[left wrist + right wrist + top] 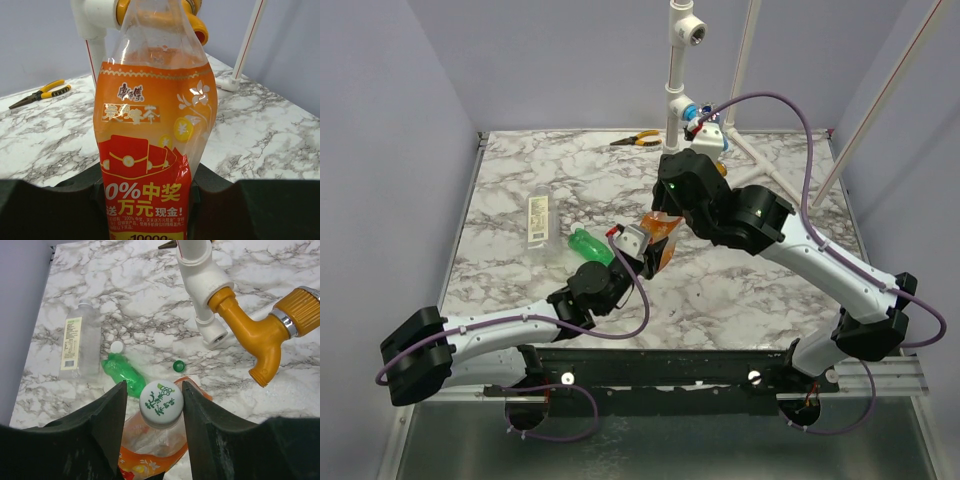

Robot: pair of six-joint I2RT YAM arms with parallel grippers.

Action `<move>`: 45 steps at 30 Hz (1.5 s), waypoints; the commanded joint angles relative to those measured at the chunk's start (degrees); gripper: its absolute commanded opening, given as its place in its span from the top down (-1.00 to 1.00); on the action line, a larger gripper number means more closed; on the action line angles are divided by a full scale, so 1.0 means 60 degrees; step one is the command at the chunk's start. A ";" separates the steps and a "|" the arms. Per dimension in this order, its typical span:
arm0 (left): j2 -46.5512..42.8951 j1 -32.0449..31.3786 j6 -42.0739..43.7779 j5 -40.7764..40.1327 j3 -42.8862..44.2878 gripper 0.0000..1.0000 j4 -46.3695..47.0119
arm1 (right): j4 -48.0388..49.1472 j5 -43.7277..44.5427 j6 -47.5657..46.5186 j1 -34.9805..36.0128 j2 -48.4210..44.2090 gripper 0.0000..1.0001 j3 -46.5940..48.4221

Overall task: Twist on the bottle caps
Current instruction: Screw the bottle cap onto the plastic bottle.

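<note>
Though hemmed by lilac walls (380, 80), grey-veined marble tabletop (740, 295), pliers (636, 140) far back.

Orange btl (155, 150), white cap (161, 402) atop

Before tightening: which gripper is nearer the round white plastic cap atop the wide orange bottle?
Right. The right gripper straddles the cap, jaws open; left gripper clamps the orange bottle lower down.

Marble-patterned table (740, 300) — lying on it: clear labelled bottle (537, 220), on its side; green bottle (590, 246) beside it, likewise; white cap (117, 346) and green cap (178, 366), loose; yellow-handled pliers (636, 140) — near the far edge.
</note>
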 commanded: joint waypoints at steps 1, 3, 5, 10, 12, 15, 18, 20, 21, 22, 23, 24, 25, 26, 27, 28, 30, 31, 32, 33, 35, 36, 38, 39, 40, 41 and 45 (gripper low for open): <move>-0.0286 -0.0063 -0.0031 0.0414 -0.0081 1.00 0.0460 | 0.0276 -0.0235 -0.0116 0.0096 -0.0293 -0.07 -0.0208; -0.0331 -0.0046 -0.0301 0.0412 -0.0107 1.00 0.0459 | 0.0328 -0.0246 -0.0146 0.0108 -0.0384 -0.15 -0.0272; -0.0388 -0.0032 -0.0336 0.0411 -0.0149 1.00 0.0459 | 0.0407 -0.0244 -0.0166 0.0105 -0.0490 -0.22 -0.0364; -0.0553 -0.0016 -0.0383 0.0422 -0.0228 1.00 0.0444 | 0.0612 -0.0287 -0.0210 0.0098 -0.0804 -0.33 -0.0647; -0.0594 -0.0017 -0.0382 0.0436 -0.0253 1.00 0.0418 | 0.0740 -0.0340 -0.0239 0.0108 -0.0942 -0.38 -0.0769; -0.0630 -0.0005 -0.0390 0.0483 -0.0250 1.00 0.0346 | 0.1466 -0.0783 -0.0661 0.0099 -0.1363 -0.48 -0.1273; -0.0623 -0.0002 -0.0426 0.0528 -0.0276 1.00 0.0302 | 0.2346 -0.1380 -0.1139 0.0105 -0.1802 -0.54 -0.1827; -0.0634 -0.0002 -0.0470 0.0541 -0.0287 1.00 0.0298 | 0.2578 -0.1633 -0.1302 0.0103 -0.1942 -0.56 -0.1982; -0.0650 -0.0002 -0.0504 0.0569 -0.0286 1.00 0.0298 | 0.2646 -0.1726 -0.1366 0.0103 -0.2002 -0.56 -0.2028; -0.0666 -0.0002 -0.0511 0.0605 -0.0298 1.00 0.0291 | 0.2782 -0.1920 -0.1491 0.0109 -0.2103 -0.56 -0.2138; -0.0692 0.0005 -0.0511 0.0636 -0.0297 1.00 0.0285 | 0.2993 -0.2092 -0.1642 0.0095 -0.2222 -0.55 -0.2263; -0.0749 0.0002 -0.0525 0.0705 -0.0320 1.00 0.0283 | 0.3123 -0.2289 -0.1758 0.0099 -0.2375 -0.55 -0.2389; -0.0792 0.0003 -0.0534 0.0813 -0.0350 1.00 0.0283 | 0.3300 -0.2481 -0.1907 0.0088 -0.2523 -0.55 -0.2486; -0.0835 0.0002 -0.0517 0.0867 -0.0365 1.00 0.0276 | 0.3455 -0.2716 -0.2106 0.0083 -0.2622 -0.54 -0.2585; -0.0879 0.0012 -0.0519 0.0937 -0.0390 1.00 0.0256 | 0.3452 -0.2769 -0.2168 0.0082 -0.2708 -0.53 -0.2608; -0.0950 0.0012 -0.0539 0.1008 -0.0425 1.00 0.0240 | 0.3413 -0.2830 -0.2269 0.0089 -0.2756 -0.53 -0.2596; -0.1072 0.0016 -0.0570 0.1155 -0.0482 1.00 0.0200 | 0.3204 -0.2777 -0.2352 0.0091 -0.2831 -0.52 -0.2497; -0.1124 0.0012 -0.0600 0.1178 -0.0505 1.00 0.0168 | 0.3105 -0.2706 -0.2353 0.0081 -0.2845 -0.53 -0.2444; -0.1159 0.0022 -0.0613 0.1246 -0.0526 1.00 0.0152 | 0.3000 -0.2678 -0.2419 0.0072 -0.2859 -0.53 -0.2406; -0.1214 0.0027 -0.0648 0.1319 -0.0561 1.00 0.0140 | 0.2951 -0.2699 -0.2475 0.0063 -0.2877 -0.53 -0.2389; -0.1292 0.0027 -0.0687 0.1370 -0.0600 1.00 0.0094 | 0.2922 -0.3002 -0.2505 -0.0049 -0.2932 -0.53 -0.2393; -0.1343 0.0027 -0.0707 0.1401 -0.0658 1.00 0.0079 | 0.3023 -0.3268 -0.2541 -0.0160 -0.3013 -0.53 -0.2458; -0.1470 0.0027 -0.0746 0.1527 -0.0747 1.00 0.0053 | 0.3175 -0.3738 -0.2639 -0.0382 -0.3197 -0.55 -0.2606; -0.1561 0.0027 -0.0774 0.1592 -0.0794 1.00 0.0024 | 0.3266 -0.4096 -0.2676 -0.0523 -0.3300 -0.56 -0.2690; -0.1644 0.0038 -0.0793 0.1657 -0.0824 1.00 -0.0033 | 0.3317 -0.4456 -0.2682 -0.0717 -0.3374 -0.56 -0.2765; -0.1695 0.0027 -0.0807 0.1751 -0.0863 1.00 -0.0065 | 0.3420 -0.4936 -0.2695 -0.0948 -0.3454 -0.56 -0.2834; -0.2070 0.0042 -0.0925 0.2019 -0.1033 1.00 -0.0125 | 0.3542 -0.6076 -0.2715 -0.1403 -0.3482 -0.56 -0.2980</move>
